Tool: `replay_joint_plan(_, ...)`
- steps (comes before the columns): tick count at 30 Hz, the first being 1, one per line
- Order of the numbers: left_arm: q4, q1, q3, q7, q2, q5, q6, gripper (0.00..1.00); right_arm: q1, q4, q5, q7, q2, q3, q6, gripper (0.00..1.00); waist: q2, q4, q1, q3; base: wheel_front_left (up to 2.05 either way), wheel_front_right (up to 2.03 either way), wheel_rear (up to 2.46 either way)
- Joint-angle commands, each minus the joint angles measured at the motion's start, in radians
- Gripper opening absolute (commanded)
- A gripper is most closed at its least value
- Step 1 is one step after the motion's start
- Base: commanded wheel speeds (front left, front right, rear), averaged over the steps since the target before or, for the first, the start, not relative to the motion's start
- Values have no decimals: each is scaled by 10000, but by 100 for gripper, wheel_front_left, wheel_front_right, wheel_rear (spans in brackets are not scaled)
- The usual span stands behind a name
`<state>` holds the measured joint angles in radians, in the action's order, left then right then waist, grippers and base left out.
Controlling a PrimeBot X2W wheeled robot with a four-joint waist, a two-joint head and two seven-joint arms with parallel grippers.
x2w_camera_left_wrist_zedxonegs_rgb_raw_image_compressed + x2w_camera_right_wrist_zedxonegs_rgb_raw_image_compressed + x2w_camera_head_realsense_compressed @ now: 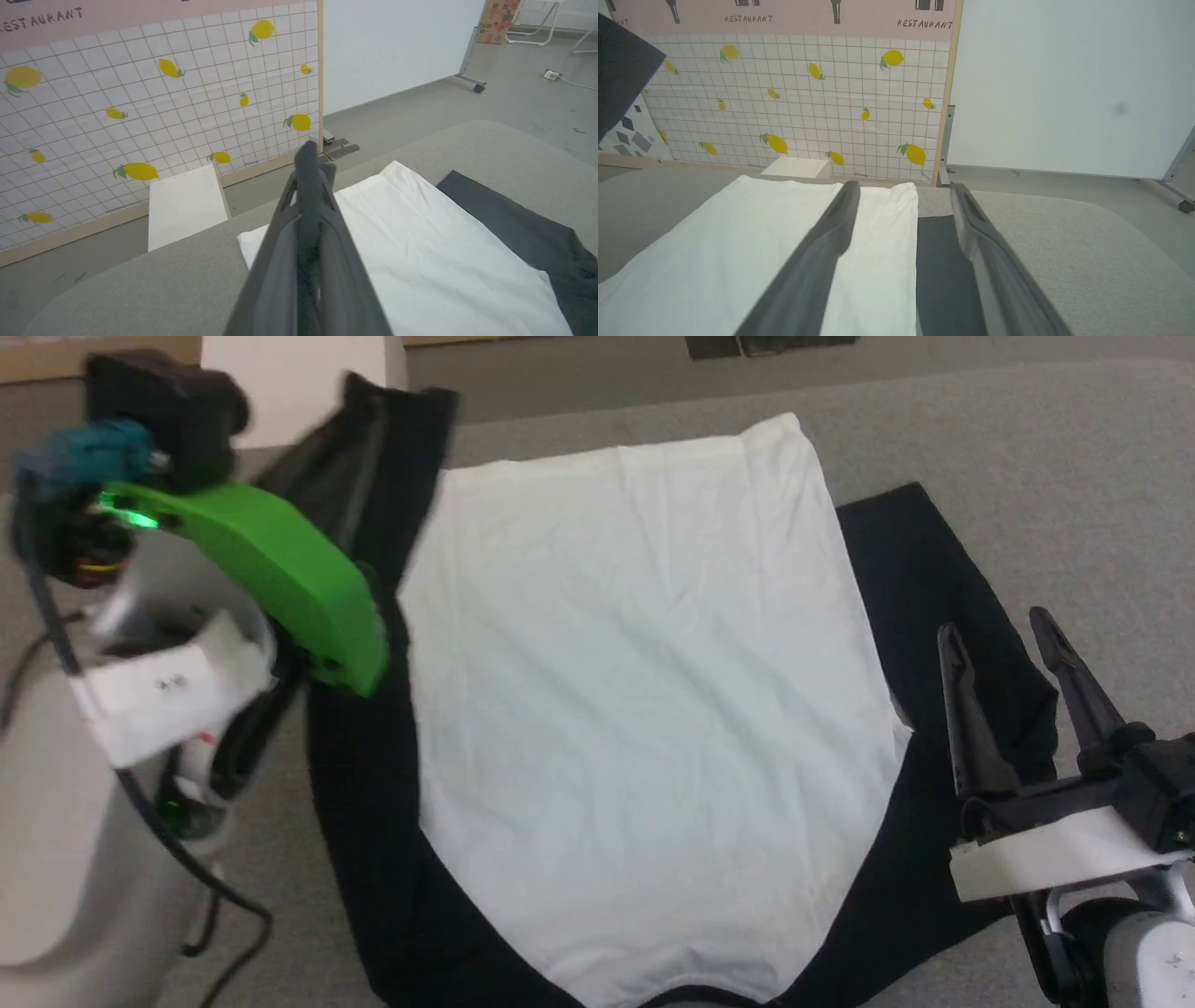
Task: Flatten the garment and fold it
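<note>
Tabletop (pixel 1027 457), grey and padded, carries the garment (pixel 653 728), spread across its middle. The white body panel (pixel 616 597) lies smooth and flat, with its curved black edging at the near side. Right black sleeve (pixel 924 560) lies flat on the tabletop. The left black sleeve (pixel 401 439) rises off the tabletop at the far left, with the white box (pixel 299 373) beyond it. You may judge it raised so that it can be laid inward over the panel as a first fold.

Left gripper (pixel 310 154): fingers pressed together. The airborne sleeve suggests they pinch it, though the pinch itself is hidden from you.

Right gripper (pixel 994 627): fingers spread wide and holding nothing, poised above the right sleeve, probably ready for its turn.
</note>
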<state>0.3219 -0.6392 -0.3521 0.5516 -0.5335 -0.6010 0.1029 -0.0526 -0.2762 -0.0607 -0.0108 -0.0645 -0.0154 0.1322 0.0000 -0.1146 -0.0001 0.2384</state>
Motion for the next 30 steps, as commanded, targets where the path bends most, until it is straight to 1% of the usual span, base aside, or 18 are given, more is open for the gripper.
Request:
replay_joint_plan(1, 220, 134, -315, -88, 356, -73, -127, 0, 143, -130, 52, -72, 31, -36, -15, 100, 0, 701, 1, -726, 0, 0, 0)
replay_joint_plan(2, 315, 134, -544, -130, 575, -110, -191, 0, 173, -180, 55, -110, 35, -40, -15, 100, 0, 723, 1, -752, 0, 0, 0)
replay_joint_plan(3, 250, 130, -1349, -391, 1457, -291, -424, 0, 233, -327, 61, -219, 45, -13, -15, 100, 0, 737, 1, -794, 0, 0, 0)
replay_joint_plan(5, -72, 213, -1937, -532, 2038, -424, -607, 0, 254, -391, 29, -246, 43, 33, -15, 100, 0, 690, 1, -784, 0, 0, 0)
replay_joint_plan(9, -1155, 560, -3076, -818, 2997, -567, -995, 0, 263, -415, -36, -248, 11, 72, -15, 100, 0, 516, 1, -707, 0, 0, 0)
replay_joint_plan(13, -2619, 908, -3987, -1256, 3665, -516, -1430, 0, 250, -361, -57, -245, 19, 99, -15, 100, 0, 324, 1, -599, 0, 0, 0)
replay_joint_plan(17, -4168, 1098, -4878, -1602, 4010, -244, -1832, 0, 221, -328, -66, -228, 35, 142, -15, 100, 0, 132, 1, -529, 0, 0, 0)
replay_joint_plan(20, -5058, 1222, -5416, -1816, 4174, -192, -2038, 0, 213, -287, -67, -200, 45, 168, -15, 100, 0, 21, 1, -508, 0, 0, 0)
replay_joint_plan(23, -5808, 1343, -5873, -2080, 4331, -153, -2149, 0, 218, -192, -92, -138, 49, 161, -15, 100, 0, -51, 1, -496, 0, 0, 0)
replay_joint_plan(28, -6846, 1424, -6343, -2407, 4561, -243, -2228, 0, 206, -61, -128, -92, 59, 199, -15, 100, 0, -97, 1, -487, 0, 0, 0)
replay_joint_plan(29, -7027, 1403, -6406, -2502, 4601, -273, -2240, 13, 195, -33, -134, -84, 59, 209, -15, 100, 0, -97, 1, -494, 0, 0, 0)
replay_joint_plan(30, -7144, 1381, -6461, -2574, 4630, -310, -2251, 64, 187, -11, -137, -80, 60, 215, -15, 100, 0, -93, 1, -503, 0, 0, 0)
